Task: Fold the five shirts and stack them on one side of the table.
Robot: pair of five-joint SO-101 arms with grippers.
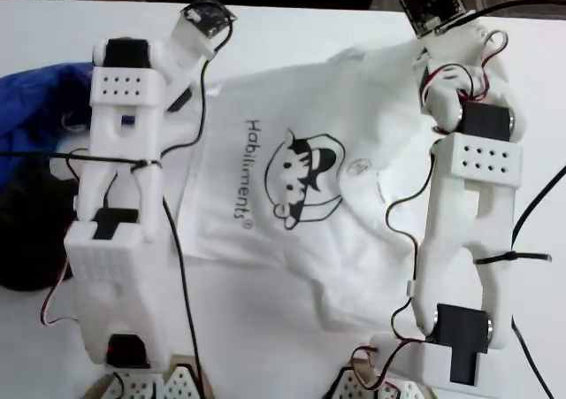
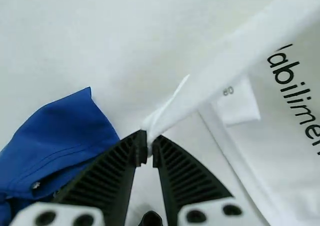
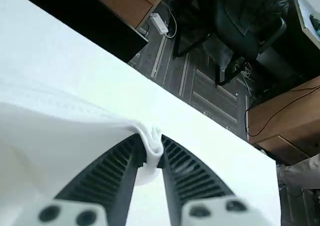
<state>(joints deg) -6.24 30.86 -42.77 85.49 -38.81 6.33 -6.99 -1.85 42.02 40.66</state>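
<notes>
A white shirt (image 1: 292, 222) with a black cartoon print lies spread on the white table between the two arms. My left gripper (image 2: 149, 148) is shut on a pinched corner of the white shirt (image 2: 240, 70), at its far left edge in the high view. My right gripper (image 3: 152, 153) is shut on a bunched fold of the white shirt (image 3: 55, 131) near the table's far edge. In the high view the left arm (image 1: 133, 151) stands left of the shirt and the right arm (image 1: 469, 178) stands over its right side.
A blue shirt (image 1: 40, 107) lies bunched at the table's left, also close to the left gripper (image 2: 55, 136). Dark cloth (image 1: 31, 240) lies just nearer than it. Beyond the far table edge are the floor, a black chair (image 3: 240, 20) and wooden furniture.
</notes>
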